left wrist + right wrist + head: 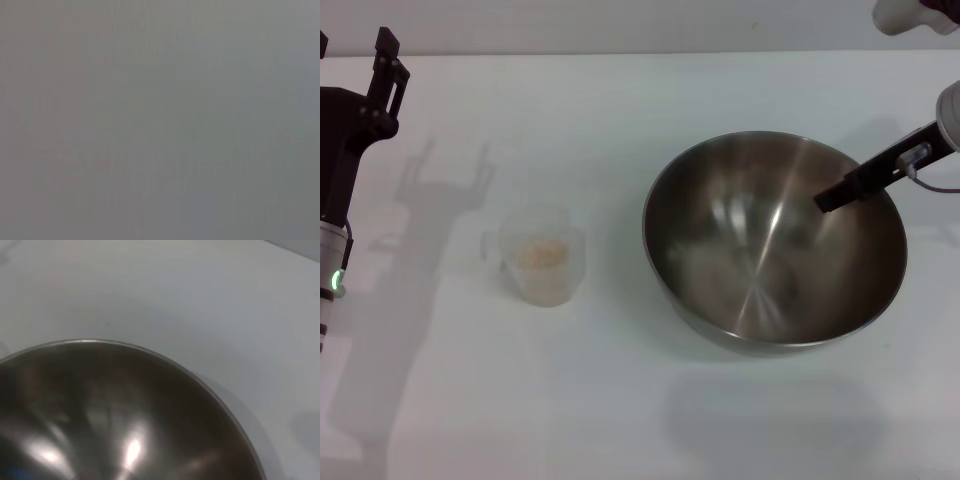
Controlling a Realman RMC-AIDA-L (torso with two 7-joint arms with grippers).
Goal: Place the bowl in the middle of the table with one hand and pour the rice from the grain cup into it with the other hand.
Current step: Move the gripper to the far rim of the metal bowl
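The steel bowl stands on the white table, right of centre, with nothing in it. My right gripper reaches in from the right, over the bowl's far right rim, its dark tip above the inside wall. The right wrist view shows the bowl's inside and the table beyond it. The clear grain cup stands left of the bowl with a low heap of rice inside. My left gripper hangs raised at the far left, open and holding nothing, well apart from the cup.
The table's far edge runs along the top of the head view. Bare tabletop lies between the cup and the bowl and along the front. The left wrist view shows only a flat grey field.
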